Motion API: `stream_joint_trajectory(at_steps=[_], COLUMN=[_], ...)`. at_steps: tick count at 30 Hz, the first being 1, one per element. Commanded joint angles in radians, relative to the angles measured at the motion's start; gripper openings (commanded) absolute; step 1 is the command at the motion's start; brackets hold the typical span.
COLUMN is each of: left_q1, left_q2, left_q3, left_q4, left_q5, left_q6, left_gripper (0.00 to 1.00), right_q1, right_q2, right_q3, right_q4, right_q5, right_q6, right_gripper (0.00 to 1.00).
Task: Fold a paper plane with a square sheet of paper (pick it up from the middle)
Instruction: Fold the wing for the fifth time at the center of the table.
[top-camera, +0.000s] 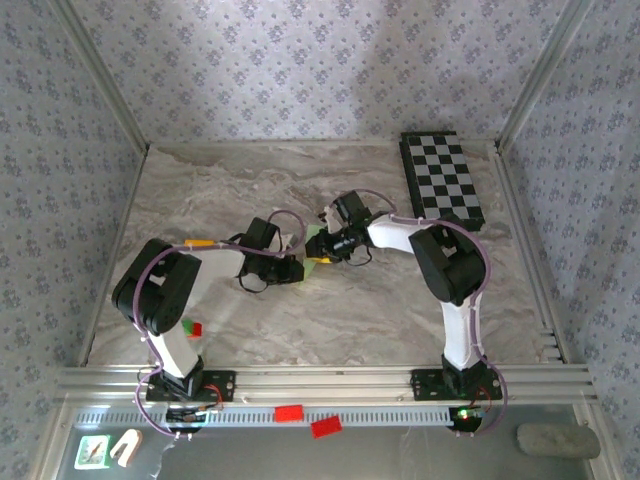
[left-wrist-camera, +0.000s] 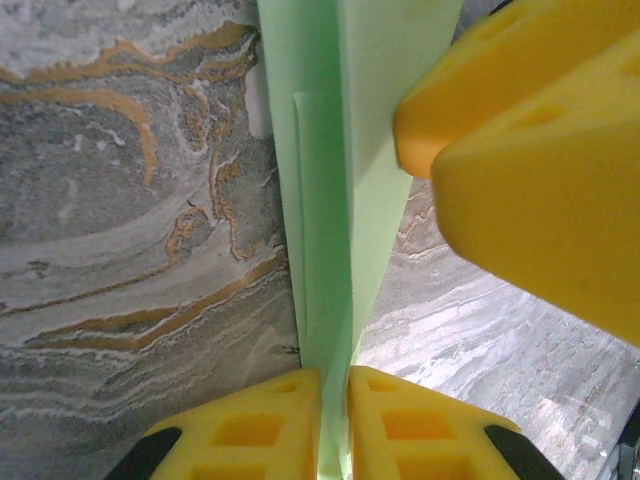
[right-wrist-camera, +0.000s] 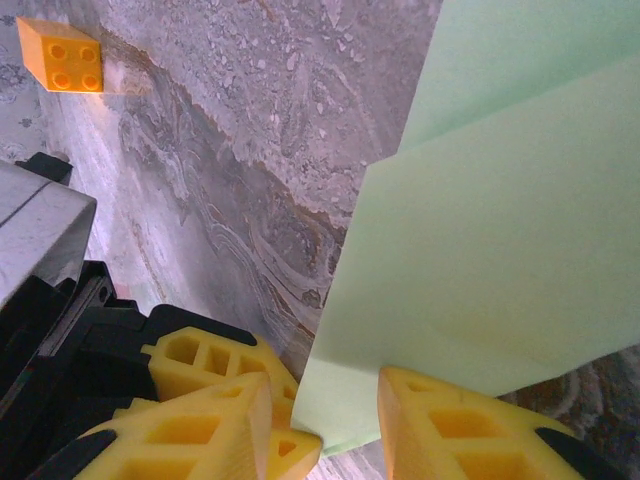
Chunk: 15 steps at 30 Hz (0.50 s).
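**Asker:** Where's the paper?

**Me:** The folded light-green sheet of paper (top-camera: 314, 242) is at the centre of the overhead frame. It sits between my two arms, at the middle of the grey marbled bench (top-camera: 330, 320).

**Asker:** And your left side?

**Me:** My left end effector (left-wrist-camera: 335, 385) is slightly open around the sheet. At the bottom centre of the left wrist frame, its two yellow fingers stand a little apart on either side of a narrow upright fold. The paper runs from there to the top edge.

**Asker:** The right?

**Me:** My right end effector (right-wrist-camera: 330, 388) has the sheet's lower edge in the gap between its yellow fingers, at the bottom of the right wrist frame. The paper lies against the right-hand finger. I cannot tell whether the other finger presses it, so whether that side grips is unclear.

**Asker:** Anything else around?

**Me:** A small orange studded block (right-wrist-camera: 60, 55) lies on the bench at the upper left of the right wrist frame, well apart from the sheet. A black-and-white checkered board (top-camera: 443, 180) lies at the upper right of the overhead frame.
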<state>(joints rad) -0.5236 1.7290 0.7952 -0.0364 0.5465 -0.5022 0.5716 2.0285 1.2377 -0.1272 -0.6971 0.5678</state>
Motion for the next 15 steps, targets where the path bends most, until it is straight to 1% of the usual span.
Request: stream_joint_trajectory(at_steps=[1,15], left_q1=[-0.001,-0.001], left_q2=[0.032,0.049], left_q3=[-0.022,-0.017], left_q4=[-0.023,-0.036], left_q5=[-0.013,-0.022], left_q6=[0.013,0.024], left_gripper=[0.17,0.16], right_q1=[0.010,0.013], right_q2=[0.033,0.070], right_q3=[0.035,0.073], right_q4=[-0.018,-0.078], right_q5=[-0.018,0.002], right_q6=[0.003,-0.020], right_gripper=[0.34,0.34])
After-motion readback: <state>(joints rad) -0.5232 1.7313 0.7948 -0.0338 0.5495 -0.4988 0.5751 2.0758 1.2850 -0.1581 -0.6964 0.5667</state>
